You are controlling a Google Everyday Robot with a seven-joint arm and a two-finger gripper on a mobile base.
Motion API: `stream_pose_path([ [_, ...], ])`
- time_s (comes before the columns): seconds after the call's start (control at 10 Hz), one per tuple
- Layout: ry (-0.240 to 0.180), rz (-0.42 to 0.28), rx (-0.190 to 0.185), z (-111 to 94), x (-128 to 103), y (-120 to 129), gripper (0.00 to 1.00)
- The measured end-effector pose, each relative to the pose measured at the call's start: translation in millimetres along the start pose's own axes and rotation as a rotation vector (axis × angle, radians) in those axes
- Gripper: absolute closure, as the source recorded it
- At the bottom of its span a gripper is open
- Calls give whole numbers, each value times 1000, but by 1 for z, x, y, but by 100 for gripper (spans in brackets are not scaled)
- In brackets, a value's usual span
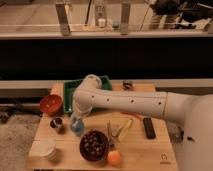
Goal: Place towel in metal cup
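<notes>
Just beside the metal cup [57, 123], closed pincer [76, 120] low over the table [145, 150]

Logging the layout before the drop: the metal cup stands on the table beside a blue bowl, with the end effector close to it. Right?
Not quite: the bowl is red, not blue. The camera view shows the metal cup standing on the table beside the red bowl, with the shut end effector close to it.

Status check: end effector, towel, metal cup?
End effector shut, low beside the metal cup, at a pale blue object. Towel not made out. Dark bowl close by on the near side.
</notes>
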Motion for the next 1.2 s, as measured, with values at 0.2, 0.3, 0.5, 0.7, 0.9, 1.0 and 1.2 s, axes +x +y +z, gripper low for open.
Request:
stream_pose_path([
  [0.2,-40,15,-20,-1,1,-5,100],
  [0.3,-53,26,-24,-1,3,-8,100],
  [0.5,-76,35,-33,-1,4,-12,100],
  [0.7,-102,42,-36,-1,3,-16,100],
  [0.9,-134,55,-38,-2,3,-18,100],
  [1.0,-149,67,-40,-2,5,-19,100],
  [1.2,-184,90,-45,-3,10,-21,100],
])
